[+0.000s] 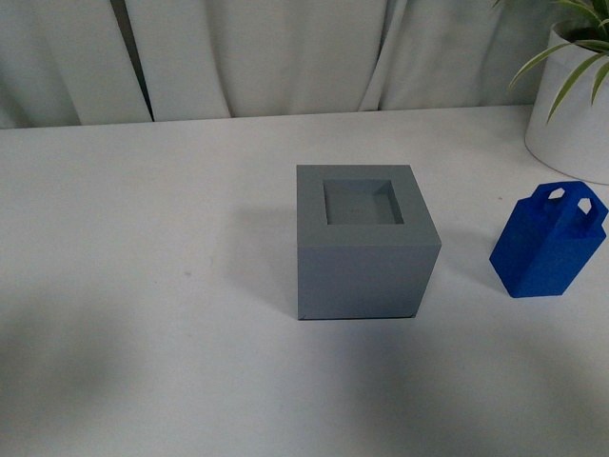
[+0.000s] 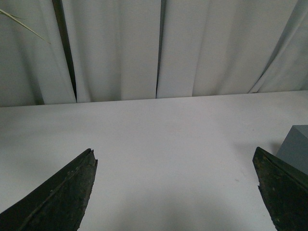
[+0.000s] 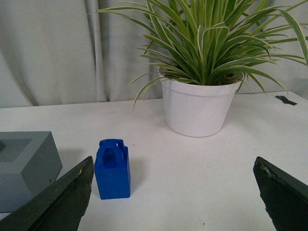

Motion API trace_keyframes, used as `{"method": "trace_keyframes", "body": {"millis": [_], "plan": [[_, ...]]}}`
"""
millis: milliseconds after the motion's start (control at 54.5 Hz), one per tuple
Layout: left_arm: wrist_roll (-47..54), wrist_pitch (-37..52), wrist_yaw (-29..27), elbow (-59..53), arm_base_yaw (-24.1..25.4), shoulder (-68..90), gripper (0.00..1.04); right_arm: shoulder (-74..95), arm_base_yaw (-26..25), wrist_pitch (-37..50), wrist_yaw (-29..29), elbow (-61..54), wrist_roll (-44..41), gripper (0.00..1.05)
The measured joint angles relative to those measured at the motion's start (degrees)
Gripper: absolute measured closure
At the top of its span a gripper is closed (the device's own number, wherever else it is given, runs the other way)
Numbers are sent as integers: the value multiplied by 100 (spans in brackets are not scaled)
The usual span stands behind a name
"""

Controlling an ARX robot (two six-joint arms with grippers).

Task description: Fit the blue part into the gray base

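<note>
A gray base (image 1: 364, 249) sat mid-surface (image 1: 143, 238), its square recess facing up and empty, apparently ready to receive the piece. The blue part (image 1: 550, 240) stood upright on the surface, apart to the base's right, handle loops uppermost, near a white potted plant (image 3: 199, 107). The left jaws and right jaws both gaped wide, gripping nothing.
</note>
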Motion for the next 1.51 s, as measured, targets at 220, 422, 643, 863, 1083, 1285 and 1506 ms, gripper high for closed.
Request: {"method": "trace_keyframes", "body": {"millis": [220,422,643,863,1083,1285,1506], "plan": [[0,0,0,0,0,0,6,0,0,2,0,0,-2,7],[0,0,0,0,0,0,6,0,0,0,0,0,-2,7],[-2,0,0,0,0,0,6,0,0,0,0,0,-2,7],[-2,0,0,0,0,0,6,0,0,2,0,0,0,7],[-2,0,0,0,0,0,6,0,0,2,0,0,-2,7],[0,0,0,0,0,0,6,0,0,0,0,0,-2,7],[0,0,0,0,0,0,6,1943,-181,-208,-717,739,431,7]]}}
